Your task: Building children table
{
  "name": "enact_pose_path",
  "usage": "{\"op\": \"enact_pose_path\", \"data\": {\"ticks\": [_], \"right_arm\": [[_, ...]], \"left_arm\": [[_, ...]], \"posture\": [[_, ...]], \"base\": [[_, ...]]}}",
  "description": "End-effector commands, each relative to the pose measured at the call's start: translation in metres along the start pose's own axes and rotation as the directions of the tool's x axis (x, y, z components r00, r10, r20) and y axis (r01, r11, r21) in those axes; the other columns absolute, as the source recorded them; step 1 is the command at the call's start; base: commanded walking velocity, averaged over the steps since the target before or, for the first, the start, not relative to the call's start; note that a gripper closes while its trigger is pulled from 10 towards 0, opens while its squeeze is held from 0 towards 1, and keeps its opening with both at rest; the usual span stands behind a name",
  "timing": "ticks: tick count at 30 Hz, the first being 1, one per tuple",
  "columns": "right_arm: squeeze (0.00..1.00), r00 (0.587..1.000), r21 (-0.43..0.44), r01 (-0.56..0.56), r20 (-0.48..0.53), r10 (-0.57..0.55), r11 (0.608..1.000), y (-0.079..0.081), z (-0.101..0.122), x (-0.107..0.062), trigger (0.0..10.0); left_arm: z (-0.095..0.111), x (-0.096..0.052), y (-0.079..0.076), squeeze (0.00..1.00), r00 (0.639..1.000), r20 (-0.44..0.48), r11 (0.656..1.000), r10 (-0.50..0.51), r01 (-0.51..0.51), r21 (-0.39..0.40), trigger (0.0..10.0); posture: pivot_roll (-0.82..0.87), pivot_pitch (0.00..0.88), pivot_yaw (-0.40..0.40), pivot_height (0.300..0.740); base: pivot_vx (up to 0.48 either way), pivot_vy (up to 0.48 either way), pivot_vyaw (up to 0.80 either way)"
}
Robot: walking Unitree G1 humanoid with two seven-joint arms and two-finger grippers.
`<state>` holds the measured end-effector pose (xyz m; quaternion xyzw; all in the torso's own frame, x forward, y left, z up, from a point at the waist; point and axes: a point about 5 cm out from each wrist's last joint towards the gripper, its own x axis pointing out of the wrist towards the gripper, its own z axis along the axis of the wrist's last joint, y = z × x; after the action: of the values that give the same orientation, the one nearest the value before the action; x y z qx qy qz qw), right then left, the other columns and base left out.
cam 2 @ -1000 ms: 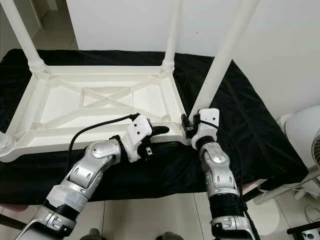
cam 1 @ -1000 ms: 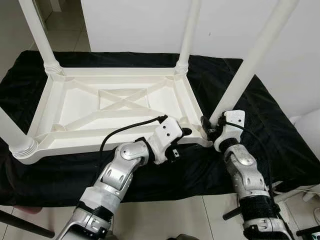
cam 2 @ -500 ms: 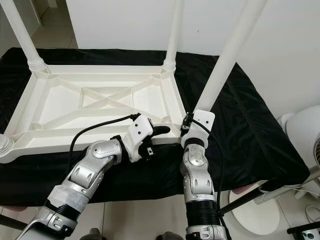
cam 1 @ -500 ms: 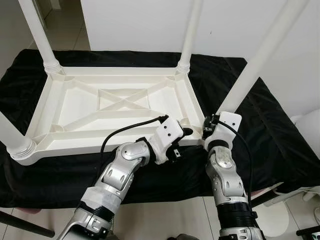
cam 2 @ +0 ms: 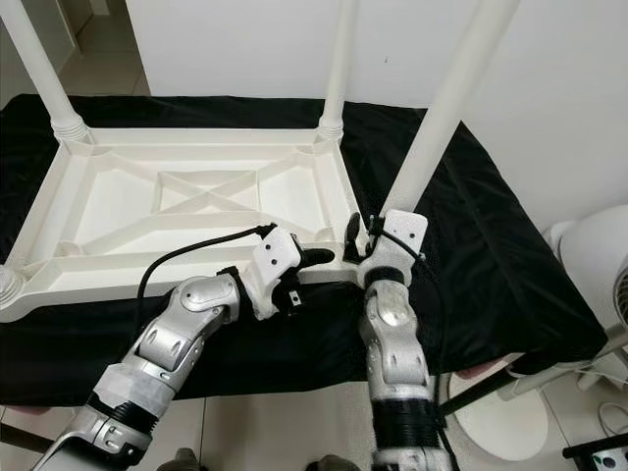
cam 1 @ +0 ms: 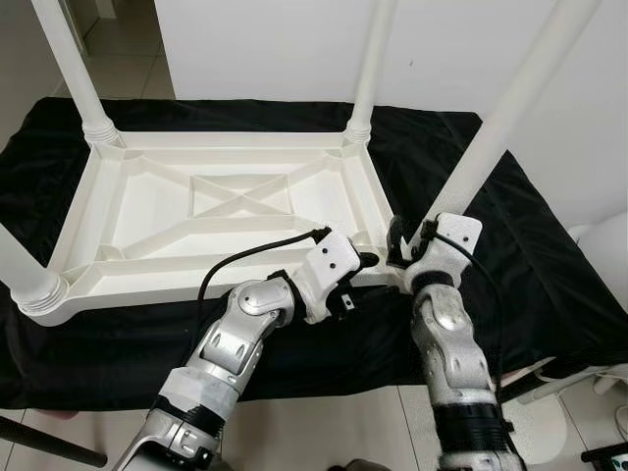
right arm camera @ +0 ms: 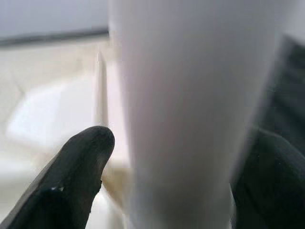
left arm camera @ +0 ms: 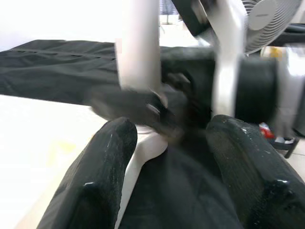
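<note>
The robot's right arm rises from the bottom edge of the head views, forearm nearly upright and wrist bent forward, so that the right tool [cam 1: 404, 245] sits at the near right corner of the overturned white children's table [cam 1: 147, 211]. Its black fingers [right arm camera: 78, 174] stand on either side of the loose white leg [cam 1: 496, 132], open around the lower end of it, and the leg leans up and away to the right from that corner. The left arm comes in from the lower left with its elbow bent and a black cable looping over the wrist; the left tool [cam 1: 365, 260] rests at the table's near rim just beside the same corner. In the left wrist view its two fingers [left arm camera: 102, 171] are spread apart with the rim between them, and whether they press on it cannot be told. The table lies top-down on a surface draped with black cloth [cam 1: 535, 265], its ribbed underside with crossed braces facing up. Three other legs stand in their sockets: one at the far left corner [cam 1: 69, 64], one at the far right corner [cam 1: 371, 59], and one at the near left corner [cam 1: 22, 270]. A white wall [cam 1: 294, 44] rises behind the surface, and a white fan [cam 2: 594, 270] stands on the tiled floor to the right.
</note>
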<state>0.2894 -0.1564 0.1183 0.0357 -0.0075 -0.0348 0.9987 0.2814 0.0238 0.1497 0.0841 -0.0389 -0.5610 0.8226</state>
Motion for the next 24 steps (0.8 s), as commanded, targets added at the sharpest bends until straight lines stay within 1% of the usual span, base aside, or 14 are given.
{"op": "enact_pose_path", "data": {"ticks": [1,2,3,4,7,12,14,15,18,20,21,22,23,24], "right_arm": [[1.00,1.000,0.008,-0.009,0.013,0.009,1.000,-0.005,0.001,0.000,10.0],[0.00,0.998,-0.018,-0.068,0.009,0.069,0.997,-0.013,-0.001,0.001,10.0],[0.00,0.990,-0.050,-0.143,-0.001,0.143,0.989,-0.021,-0.002,0.002,10.0],[0.00,0.990,-0.050,-0.143,-0.001,0.143,0.989,-0.021,-0.002,0.002,10.0],[0.00,0.951,-0.118,-0.309,-0.019,0.309,0.944,-0.032,0.002,0.007,10.0],[0.00,0.940,-0.134,-0.339,-0.012,0.341,0.931,-0.033,0.006,0.010,10.0],[0.00,0.926,-0.146,-0.374,-0.006,0.378,0.916,-0.033,0.010,0.013,10.0],[0.00,0.909,-0.162,-0.412,-0.006,0.416,0.897,-0.034,0.013,0.017,10.0],[0.00,0.909,-0.162,-0.412,-0.006,0.416,0.897,-0.034,0.013,0.017,10.0],[0.00,0.877,-0.188,-0.476,-0.029,0.480,0.859,-0.032,0.017,0.028,10.0],[0.00,0.877,-0.188,-0.476,-0.029,0.480,0.859,-0.032,0.017,0.028,10.0],[0.00,0.864,-0.193,-0.500,-0.043,0.502,0.844,-0.031,0.017,0.032,7.4],[0.00,0.864,-0.193,-0.500,-0.043,0.502,0.844,-0.031,0.017,0.032,7.4],[0.00,0.855,-0.192,-0.516,-0.055,0.516,0.835,-0.031,0.016,0.035,3.7]], "left_arm": [[-0.003,0.000,-0.001,0.00,1.000,-0.013,1.000,0.028,-0.028,-0.007,10.0],[-0.003,0.001,0.000,0.00,1.000,-0.013,1.000,0.028,-0.028,-0.006,10.0],[-0.002,0.001,0.000,0.00,1.000,-0.012,1.000,0.027,-0.027,-0.004,10.0],[-0.002,0.001,0.000,0.00,1.000,-0.012,1.000,0.027,-0.027,-0.004,10.0],[-0.002,0.001,0.002,0.00,1.000,-0.012,1.000,0.023,-0.023,0.001,10.0],[-0.001,0.001,0.002,0.00,1.000,-0.012,1.000,0.023,-0.023,0.003,10.0],[-0.001,0.001,0.003,0.00,1.000,-0.012,1.000,0.023,-0.023,0.004,10.0],[-0.001,0.001,0.004,0.00,1.000,-0.012,1.000,0.024,-0.024,0.006,10.0],[-0.001,0.001,0.004,0.00,1.000,-0.012,1.000,0.024,-0.024,0.006,10.0],[0.000,0.001,0.005,0.00,1.000,-0.011,1.000,0.029,-0.029,0.009,10.0],[0.000,0.001,0.005,0.00,1.000,-0.011,1.000,0.029,-0.029,0.009,10.0],[0.001,0.001,0.005,0.00,0.999,-0.009,0.999,0.032,-0.032,0.010,10.0],[0.001,0.001,0.005,0.00,0.999,-0.009,0.999,0.032,-0.032,0.010,10.0],[0.001,0.002,0.005,0.00,0.999,-0.008,0.999,0.035,-0.035,0.011,10.0]], "posture": [[0.01,0.000,-0.066,0.740],[0.01,0.000,-0.064,0.740],[0.01,0.000,-0.061,0.740],[0.01,0.000,-0.061,0.740],[0.01,0.000,-0.056,0.740],[0.02,0.000,-0.054,0.740],[0.02,0.000,-0.054,0.740],[0.02,0.000,-0.053,0.740],[0.02,0.000,-0.053,0.740],[0.03,0.000,-0.057,0.740],[0.03,0.000,-0.057,0.740],[0.03,0.000,-0.059,0.740],[0.03,0.000,-0.059,0.740],[0.03,0.000,-0.060,0.740]], "base": [[0.000,0.000,0.00],[0.000,0.000,0.00],[0.000,0.000,0.00],[0.000,0.000,0.00],[0.000,0.000,0.00],[0.000,0.000,0.00],[0.000,0.000,0.00],[0.000,0.000,0.00],[0.000,0.000,0.00],[0.000,0.000,0.00],[0.000,0.000,0.00],[0.000,0.000,0.00],[0.000,0.000,0.00],[0.000,0.000,0.00]]}}
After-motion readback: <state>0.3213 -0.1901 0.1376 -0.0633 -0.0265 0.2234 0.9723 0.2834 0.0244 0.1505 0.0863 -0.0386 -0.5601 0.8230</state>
